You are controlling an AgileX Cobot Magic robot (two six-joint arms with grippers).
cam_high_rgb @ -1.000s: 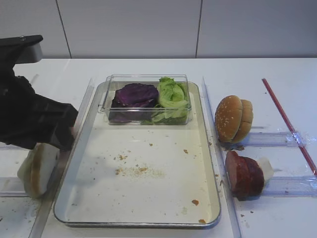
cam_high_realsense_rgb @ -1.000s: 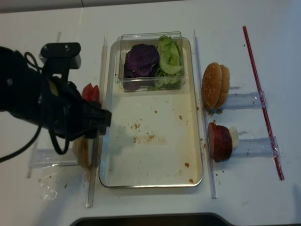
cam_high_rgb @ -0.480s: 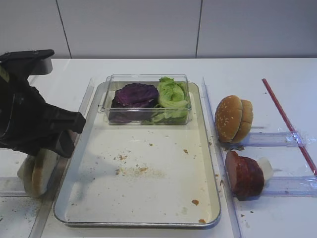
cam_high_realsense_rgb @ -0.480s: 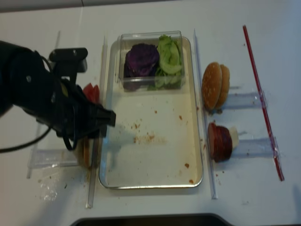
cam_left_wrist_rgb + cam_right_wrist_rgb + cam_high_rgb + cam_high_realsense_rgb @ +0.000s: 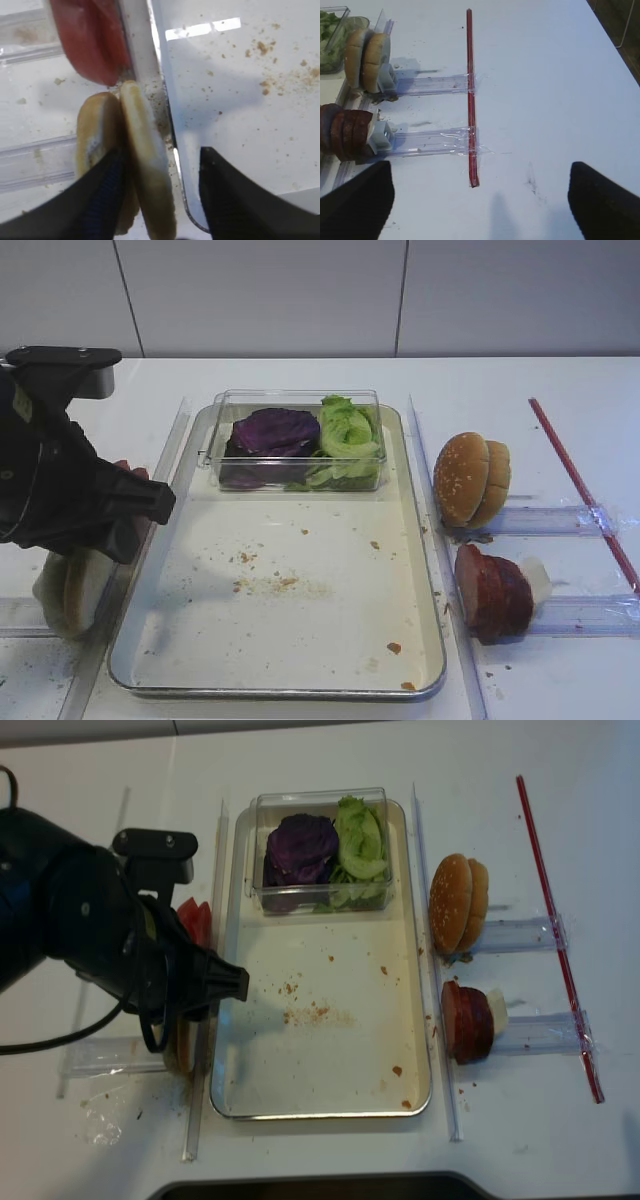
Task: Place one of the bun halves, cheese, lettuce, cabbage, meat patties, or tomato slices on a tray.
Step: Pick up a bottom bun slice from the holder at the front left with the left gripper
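Two bun halves (image 5: 145, 170) stand on edge just outside the left rim of the silver tray (image 5: 167, 115). My left gripper (image 5: 161, 150) is half open and closing and straddles the paler half; its left finger sits between the two halves, and its right finger hangs apart over the rim. Tomato slices (image 5: 90, 40) stand behind them. From above, my left arm (image 5: 60, 490) covers most of the bun halves (image 5: 70, 585). Cabbage (image 5: 272, 432) and lettuce (image 5: 348, 440) lie in a clear box. Meat patties (image 5: 495, 590) stand to the right of the tray. No cheese shows. My right gripper (image 5: 479, 170) is open and holds nothing.
The clear box (image 5: 295, 480) stands at the far end of the tray (image 5: 300, 630), whose floor is strewn with crumbs. Domed bun tops (image 5: 470, 480) stand on a clear rail to the right. A red straw (image 5: 470, 95) is taped across the two rails.
My left arm has shifted a little to the right over the bun halves by the tray's left rim, and its gripper has closed partway. Nothing else has moved.
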